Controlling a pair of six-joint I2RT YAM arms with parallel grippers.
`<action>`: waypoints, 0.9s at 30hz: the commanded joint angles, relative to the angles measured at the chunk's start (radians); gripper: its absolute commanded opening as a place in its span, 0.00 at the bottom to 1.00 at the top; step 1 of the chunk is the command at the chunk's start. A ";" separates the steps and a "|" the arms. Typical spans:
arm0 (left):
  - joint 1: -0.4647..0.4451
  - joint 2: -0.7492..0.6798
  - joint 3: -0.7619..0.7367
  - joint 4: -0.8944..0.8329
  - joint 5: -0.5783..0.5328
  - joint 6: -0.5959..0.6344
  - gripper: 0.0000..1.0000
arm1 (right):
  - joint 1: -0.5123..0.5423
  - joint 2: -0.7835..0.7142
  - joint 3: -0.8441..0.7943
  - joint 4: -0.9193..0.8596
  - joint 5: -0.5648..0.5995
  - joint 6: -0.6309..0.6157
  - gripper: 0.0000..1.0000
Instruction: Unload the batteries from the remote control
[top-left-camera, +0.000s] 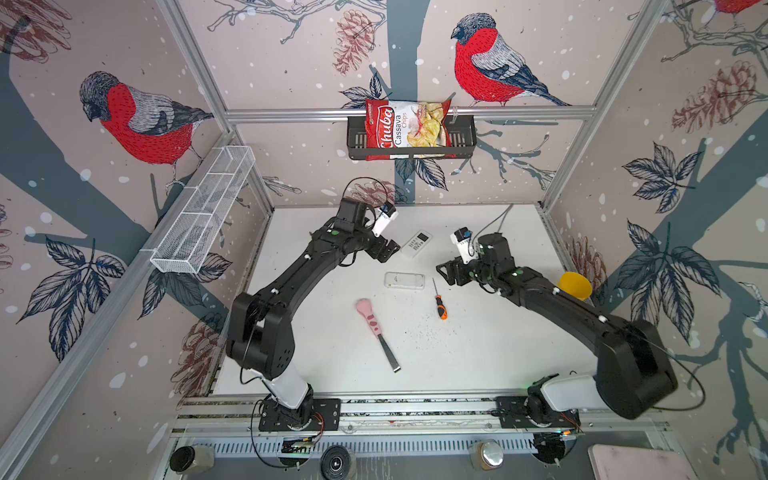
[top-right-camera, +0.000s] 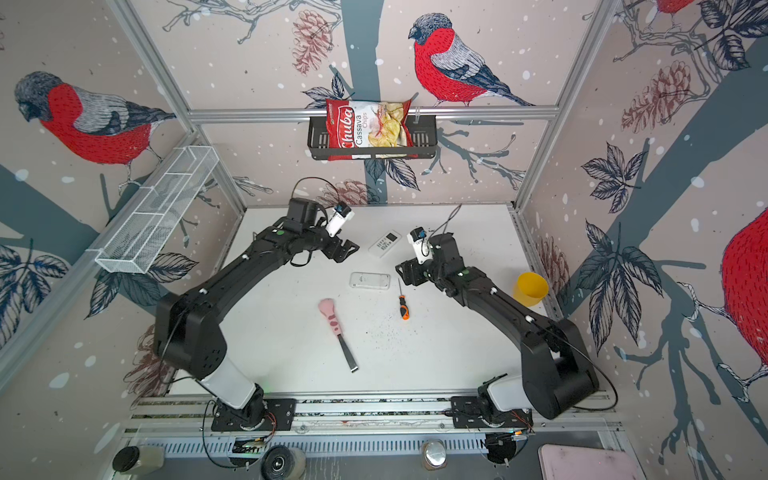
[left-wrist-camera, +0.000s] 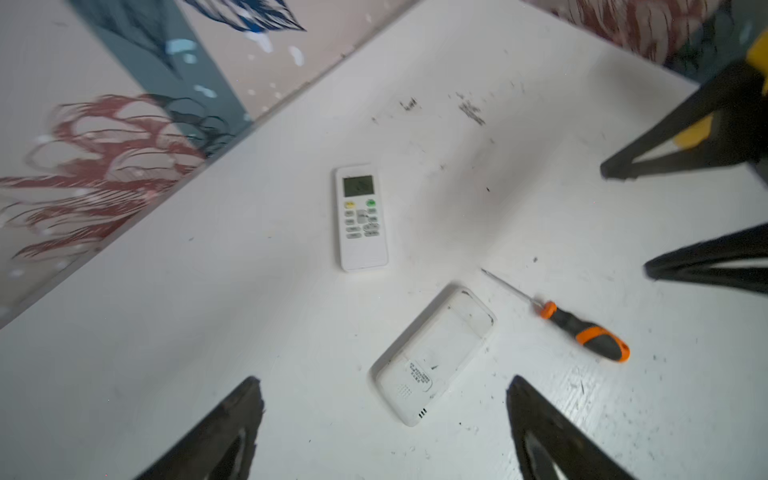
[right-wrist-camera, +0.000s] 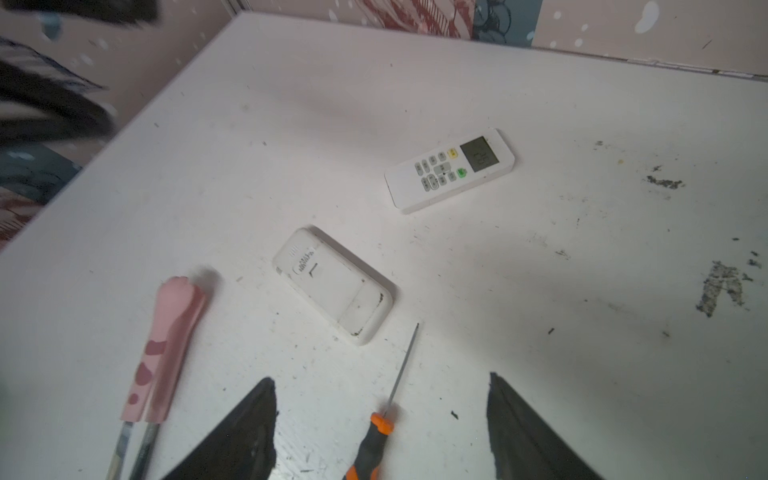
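L gripper, upper centre in a top view: claw wide, empty. Right of it and lower, mid-frame, the face-down remote lies back up and looks closed. The batteries are not visible; we judge them still inside. We skip the face-up remote above it. The screwdriver lies just right; keep clear. R gripper: claw wide, empty. We pin the body w/ one claw and slide the cover off w/ the other.

Overhead stereo, wrist close-ups, shared tabletop

the right arm partly hides the yellow cup.
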 joint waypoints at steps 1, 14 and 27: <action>-0.025 0.086 0.071 -0.134 0.096 0.263 0.95 | -0.017 -0.074 -0.088 0.213 -0.092 0.136 0.81; -0.053 0.254 0.106 -0.264 0.000 0.570 0.96 | -0.057 -0.148 -0.166 0.307 -0.107 0.220 0.84; -0.085 0.366 0.055 -0.179 -0.088 0.548 0.96 | -0.106 -0.125 -0.188 0.329 -0.103 0.239 0.85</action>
